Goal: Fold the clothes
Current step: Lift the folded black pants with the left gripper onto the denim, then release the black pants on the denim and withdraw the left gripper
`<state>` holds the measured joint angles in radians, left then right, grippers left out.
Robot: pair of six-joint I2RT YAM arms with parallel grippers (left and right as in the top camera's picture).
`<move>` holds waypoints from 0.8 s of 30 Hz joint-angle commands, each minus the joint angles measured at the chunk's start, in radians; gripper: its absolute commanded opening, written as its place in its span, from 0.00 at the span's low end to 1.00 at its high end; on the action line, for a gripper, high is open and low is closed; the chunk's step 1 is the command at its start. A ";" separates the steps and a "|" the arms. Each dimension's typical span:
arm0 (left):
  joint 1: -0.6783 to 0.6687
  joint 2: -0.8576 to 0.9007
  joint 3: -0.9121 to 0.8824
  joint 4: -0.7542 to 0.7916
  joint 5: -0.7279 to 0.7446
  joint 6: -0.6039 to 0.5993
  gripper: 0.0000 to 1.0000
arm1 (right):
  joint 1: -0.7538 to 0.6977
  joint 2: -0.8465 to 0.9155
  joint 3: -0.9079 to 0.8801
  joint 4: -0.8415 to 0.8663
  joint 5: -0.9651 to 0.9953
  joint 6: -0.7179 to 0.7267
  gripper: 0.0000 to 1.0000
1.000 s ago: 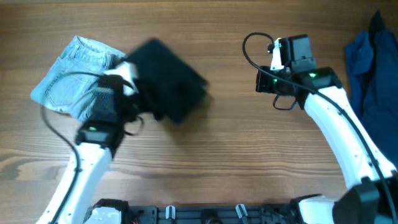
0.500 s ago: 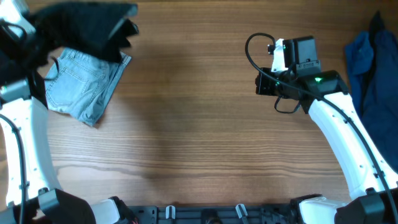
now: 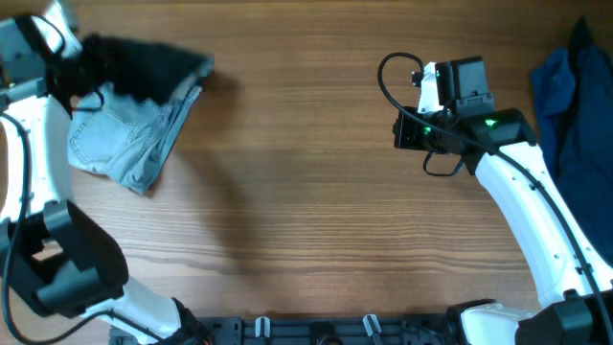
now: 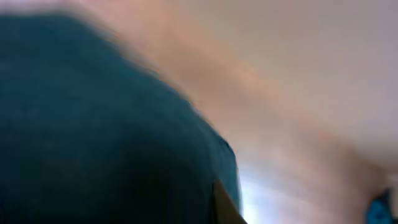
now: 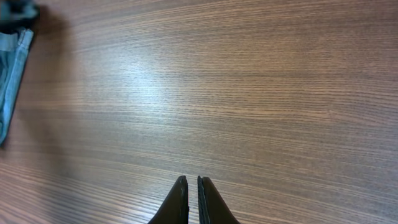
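A folded black garment [image 3: 144,59] hangs at the far left back of the table, partly over folded light-blue denim shorts [image 3: 124,139]. My left gripper [image 3: 75,69] is mostly hidden by the black garment and seems shut on it. The blurred left wrist view is half covered by the dark cloth [image 4: 106,130], at left. My right gripper [image 5: 191,182] is shut and empty, well above bare wood right of centre; it also shows in the overhead view [image 3: 407,129]. The right wrist view shows the shorts' edge [image 5: 9,74] at far left.
A pile of dark blue clothes [image 3: 575,96] lies at the right edge of the wooden table [image 3: 306,220]. The left arm's white links [image 3: 24,125] run along the left edge.
My left arm has swung the black garment from the table's middle-left to the far back left, over the denim shorts. The right arm has hardly moved.
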<state>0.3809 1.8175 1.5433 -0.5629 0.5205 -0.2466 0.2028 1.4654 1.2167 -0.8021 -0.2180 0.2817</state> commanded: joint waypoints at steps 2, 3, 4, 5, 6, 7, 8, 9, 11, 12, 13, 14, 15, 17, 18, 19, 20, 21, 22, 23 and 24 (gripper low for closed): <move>0.042 -0.018 0.014 -0.197 -0.184 0.082 0.04 | 0.002 -0.015 0.000 0.001 -0.020 -0.020 0.07; 0.055 -0.018 0.014 -0.256 -0.217 0.067 0.05 | 0.002 -0.015 0.000 0.001 -0.020 -0.020 0.07; 0.066 -0.018 0.014 -0.307 -0.244 0.051 0.07 | 0.002 -0.015 0.000 -0.001 -0.020 -0.020 0.07; 0.078 -0.018 0.014 -0.356 -0.265 0.051 0.07 | 0.002 -0.015 0.000 -0.003 -0.020 -0.020 0.07; 0.093 -0.018 0.014 -0.409 -0.293 0.036 0.07 | 0.002 -0.015 0.000 -0.003 -0.020 -0.020 0.07; 0.108 -0.018 0.014 -0.451 -0.324 0.014 0.08 | 0.002 -0.015 0.000 -0.003 -0.020 -0.020 0.07; 0.124 -0.018 0.014 -0.489 -0.347 -0.005 0.10 | 0.002 -0.015 0.000 -0.003 -0.020 -0.020 0.07; 0.138 -0.018 0.014 -0.516 -0.351 -0.022 0.16 | 0.002 -0.015 0.000 -0.004 -0.020 -0.020 0.07; 0.178 -0.023 0.015 -0.581 -0.329 -0.056 0.88 | 0.002 -0.015 0.000 -0.008 -0.020 -0.020 0.06; 0.192 -0.029 0.015 -0.604 -0.311 -0.056 0.99 | 0.002 -0.015 0.000 -0.008 -0.020 -0.021 0.07; 0.203 -0.040 0.015 -0.622 -0.304 -0.053 1.00 | 0.002 -0.015 0.000 -0.008 -0.020 -0.021 0.07; 0.209 -0.053 0.015 -0.632 -0.304 -0.053 1.00 | 0.002 -0.015 0.000 -0.007 -0.020 -0.020 0.07; 0.214 -0.070 0.015 -0.639 -0.304 -0.053 1.00 | 0.002 -0.015 0.000 -0.007 -0.020 -0.021 0.07; 0.218 -0.124 0.015 -0.646 -0.301 -0.053 1.00 | 0.002 -0.015 0.000 -0.007 -0.020 -0.023 0.07; 0.218 -0.147 0.015 -0.645 -0.294 -0.053 1.00 | 0.002 -0.015 0.000 -0.007 -0.020 -0.030 0.07; 0.217 -0.182 0.015 -0.637 -0.269 -0.050 1.00 | 0.002 -0.015 0.000 -0.008 -0.020 -0.038 0.07; 0.214 -0.206 0.015 -0.629 -0.236 -0.045 1.00 | 0.002 -0.015 0.000 -0.008 -0.020 -0.045 0.07; 0.209 -0.221 0.015 -0.620 -0.208 -0.045 0.92 | 0.002 -0.015 0.000 -0.008 -0.020 -0.047 0.07; 0.197 -0.233 0.015 -0.612 -0.175 -0.037 0.68 | 0.002 -0.015 0.000 -0.006 -0.020 -0.047 0.07; 0.179 -0.239 0.015 -0.607 -0.109 0.006 0.34 | 0.002 -0.016 0.000 -0.003 -0.020 -0.047 0.07; 0.153 -0.243 0.015 -0.608 -0.017 0.038 0.04 | 0.002 -0.023 0.000 0.003 -0.020 -0.047 0.07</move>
<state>0.5880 1.5913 1.5475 -1.1774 0.3012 -0.2855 0.2028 1.4654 1.2167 -0.8078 -0.2214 0.2581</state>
